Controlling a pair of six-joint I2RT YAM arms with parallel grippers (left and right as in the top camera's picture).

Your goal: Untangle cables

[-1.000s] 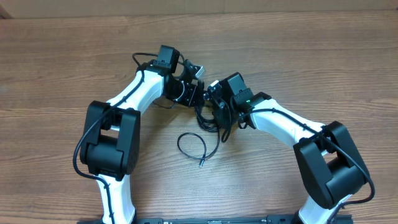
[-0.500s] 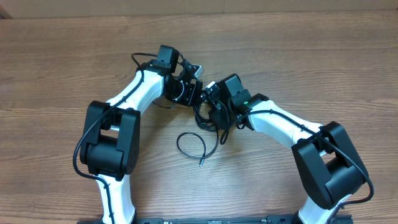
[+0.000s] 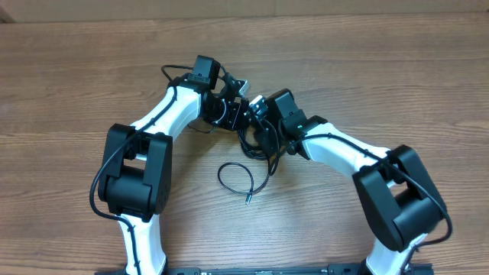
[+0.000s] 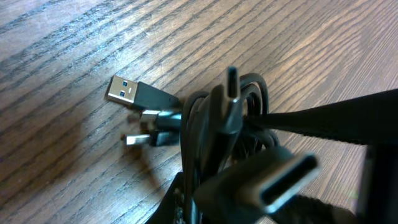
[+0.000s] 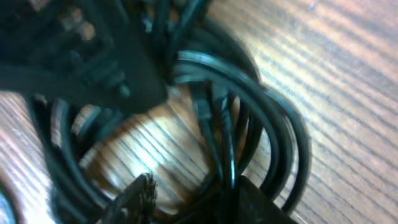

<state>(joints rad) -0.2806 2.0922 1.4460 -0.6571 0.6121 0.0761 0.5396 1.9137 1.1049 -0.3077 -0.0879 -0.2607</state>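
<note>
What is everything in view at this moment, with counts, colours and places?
cable tangle: one, black, strand count unclear, mid-table between the grippers
loose cable loop: one, black, on the table, nearer the robot's base than the tangle
USB-A plug: one, silver tip, black body, lying beside the tangle
small plugs: two, silver tips, near the USB-A plug
USB-C plugs: two, black, close to the left wrist camera
table: one, brown wood
left gripper: black, at the tangle
right gripper: black, at the tangle
</note>
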